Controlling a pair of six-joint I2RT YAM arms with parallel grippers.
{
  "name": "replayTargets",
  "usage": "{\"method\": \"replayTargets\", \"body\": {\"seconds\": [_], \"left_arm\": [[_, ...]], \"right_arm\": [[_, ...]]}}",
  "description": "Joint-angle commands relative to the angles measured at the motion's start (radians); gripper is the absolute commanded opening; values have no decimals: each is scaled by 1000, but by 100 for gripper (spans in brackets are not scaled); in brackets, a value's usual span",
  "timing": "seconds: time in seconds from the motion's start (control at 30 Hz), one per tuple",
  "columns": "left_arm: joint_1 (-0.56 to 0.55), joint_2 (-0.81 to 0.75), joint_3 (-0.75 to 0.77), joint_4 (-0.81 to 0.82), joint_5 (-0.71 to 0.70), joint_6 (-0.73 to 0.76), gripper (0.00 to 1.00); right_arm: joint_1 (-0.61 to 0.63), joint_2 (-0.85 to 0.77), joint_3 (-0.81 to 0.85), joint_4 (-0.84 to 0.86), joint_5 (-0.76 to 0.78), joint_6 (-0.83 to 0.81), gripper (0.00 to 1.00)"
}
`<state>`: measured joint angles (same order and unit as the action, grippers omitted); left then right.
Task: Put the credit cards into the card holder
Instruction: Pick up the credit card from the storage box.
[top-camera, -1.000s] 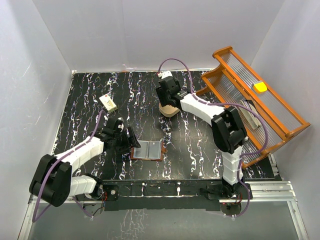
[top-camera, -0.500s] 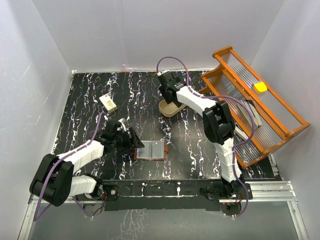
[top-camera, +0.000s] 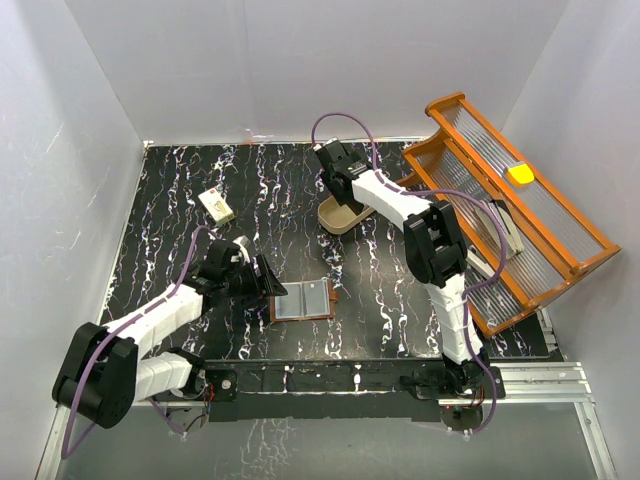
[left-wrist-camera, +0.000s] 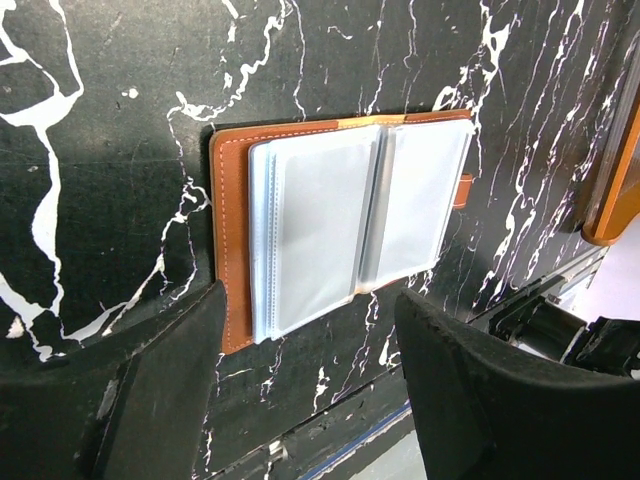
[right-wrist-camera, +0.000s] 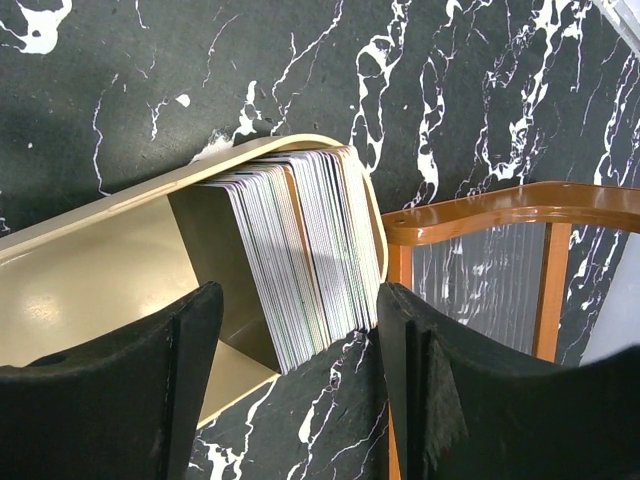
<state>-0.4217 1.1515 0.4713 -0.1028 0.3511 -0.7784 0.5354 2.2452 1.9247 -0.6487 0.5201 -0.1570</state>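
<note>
The card holder (top-camera: 303, 300) lies open on the black marbled table, brown leather cover down, clear sleeves up; the left wrist view shows it (left-wrist-camera: 340, 190) just ahead of my fingers. My left gripper (top-camera: 268, 283) (left-wrist-camera: 310, 300) stands open at its back-left corner, holding nothing. The credit cards (right-wrist-camera: 305, 240) stand on edge as a thick stack in a beige oval tray (top-camera: 345, 218) (right-wrist-camera: 90, 280). Above that stack hovers my right gripper (top-camera: 338, 195) (right-wrist-camera: 298, 290), open, with the cards' lower end showing between its jaws. From the top view the cards are hidden under the arm.
An orange slatted rack (top-camera: 520, 215) (right-wrist-camera: 500, 205) stands tilted at the right, close beside the tray, with a yellow object (top-camera: 519, 174) on it. A small cream block (top-camera: 216, 205) lies at the back left. White walls enclose the table.
My right arm has folded in, its elbow swinging left while the gripper stays over the tray. My left gripper has barely moved beside the card holder. Both stay open.
</note>
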Motion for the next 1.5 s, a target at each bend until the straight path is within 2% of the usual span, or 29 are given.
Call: {"method": "replayTargets", "body": {"seconds": [0.0, 0.43, 0.63, 0.9, 1.47], "left_arm": [[0, -2, 23, -34, -6, -1, 67], [0, -21, 14, -40, 8, -3, 68], [0, -20, -13, -5, 20, -24, 68], [1, -22, -2, -26, 7, -13, 68], [0, -2, 2, -18, 6, -12, 68]], "right_arm": [[-6, 9, 23, 35, -2, -24, 61], [-8, 22, 10, 53, 5, -45, 59], [-8, 13, -29, 72, 19, -57, 63], [-8, 21, -13, 81, 75, -62, 51], [-8, -3, -1, 83, 55, -64, 31]]}}
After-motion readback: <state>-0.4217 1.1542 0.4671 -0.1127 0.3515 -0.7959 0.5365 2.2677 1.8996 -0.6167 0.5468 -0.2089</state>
